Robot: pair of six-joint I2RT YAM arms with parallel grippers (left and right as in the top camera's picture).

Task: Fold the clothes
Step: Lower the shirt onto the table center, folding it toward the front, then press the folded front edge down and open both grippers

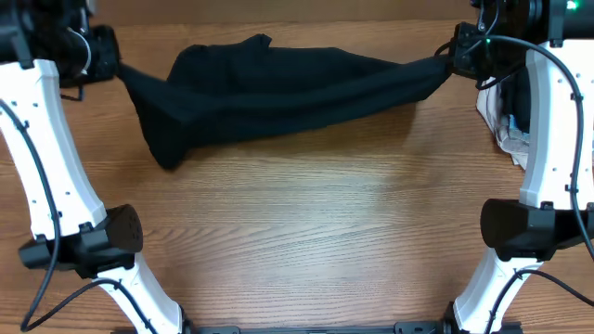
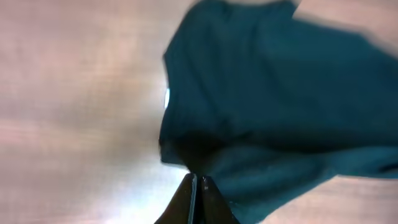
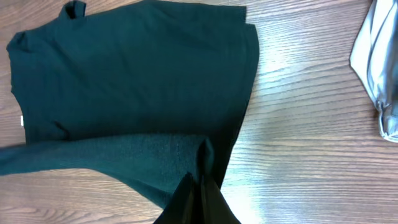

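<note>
T-shirt, large, plain black, short-sleeved, thin fabric, stretched across far side of wooden table. Left gripper, right gripper both clamped tight on opposite edges. Step, likely: spreading. Next: lay flat, tension even.

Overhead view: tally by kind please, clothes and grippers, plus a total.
Black T-shirt: 1
Heap of other clothes: 1, at the right edge, separate pieces not countable
Grippers: 2, left gripper and right gripper, both shut on the Black T-shirt
Total: 4
</note>
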